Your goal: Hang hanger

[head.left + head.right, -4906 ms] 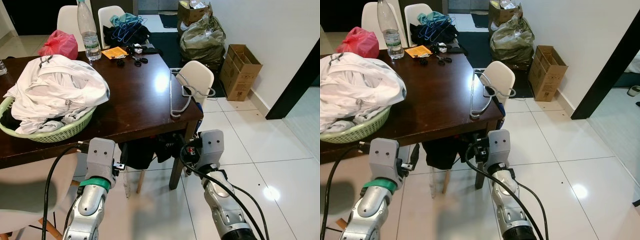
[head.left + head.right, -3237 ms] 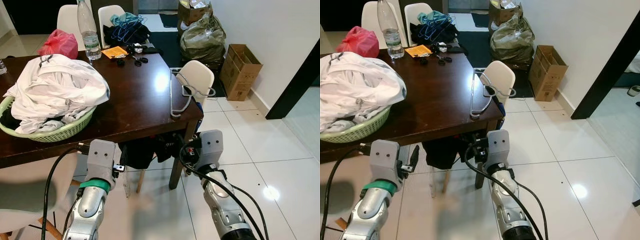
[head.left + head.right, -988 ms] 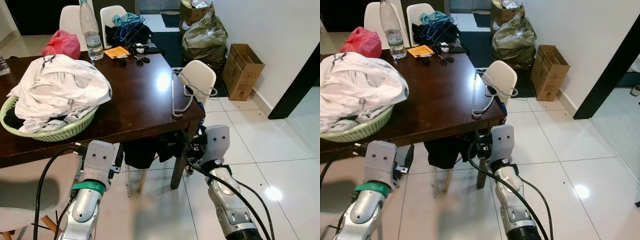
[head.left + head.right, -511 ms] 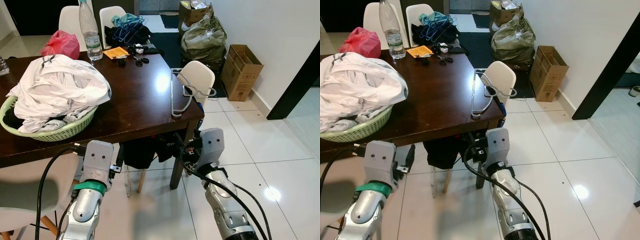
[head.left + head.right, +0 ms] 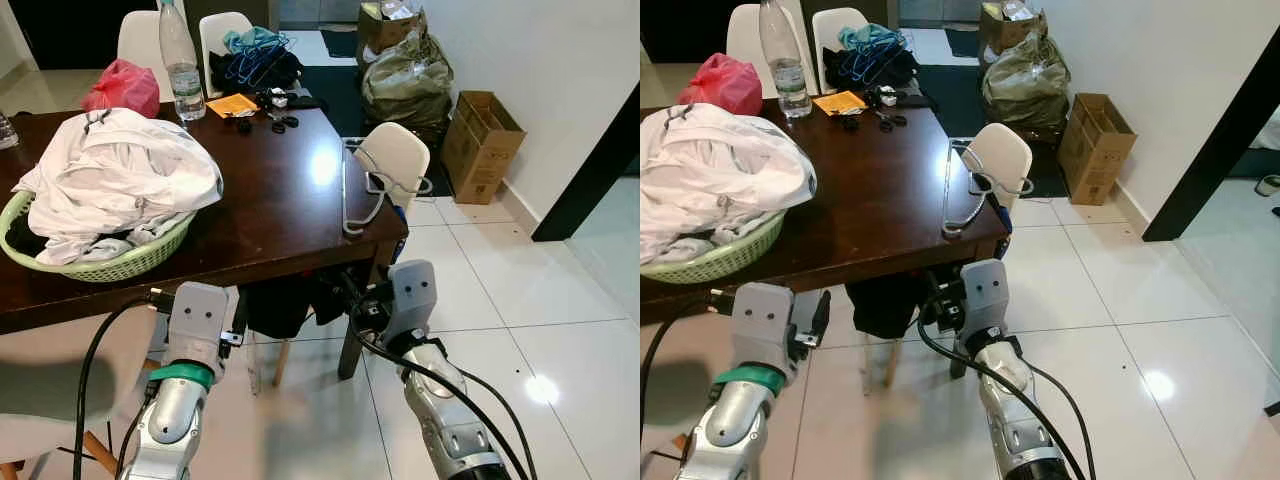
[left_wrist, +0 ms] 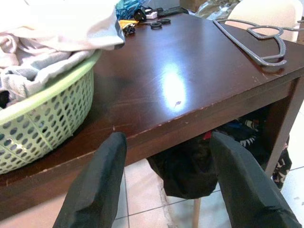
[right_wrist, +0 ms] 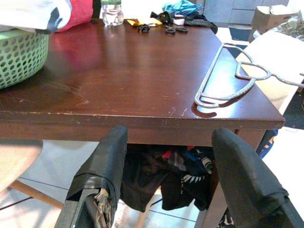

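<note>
A grey hanger [image 5: 343, 190] lies flat at the right end of the dark wooden table [image 5: 270, 200], its hook by the corner next to a white chair [image 5: 395, 155]. The right wrist view has the hanger [image 7: 247, 84] ahead on the tabletop. My right gripper [image 7: 170, 135] is open and empty, held below the table's front edge, short of the hanger. My left gripper [image 6: 167, 142] is also open and empty, low in front of the table edge near the green basket [image 6: 42, 123]. Both arms show in the eye views, left [image 5: 200, 320] and right [image 5: 405, 300].
A green basket [image 5: 110, 262] heaped with white laundry [image 5: 110, 180] sits at the table's left. A bottle [image 5: 178, 55], a red bag [image 5: 125, 88] and small items stand at the far end. Dark clothes hang under the table. A cardboard box [image 5: 482, 140] and stuffed bags [image 5: 405, 75] stand by the wall.
My right arm has drifted slightly left, nearer the table edge. The view has barely shifted. The hanger lies where it was.
</note>
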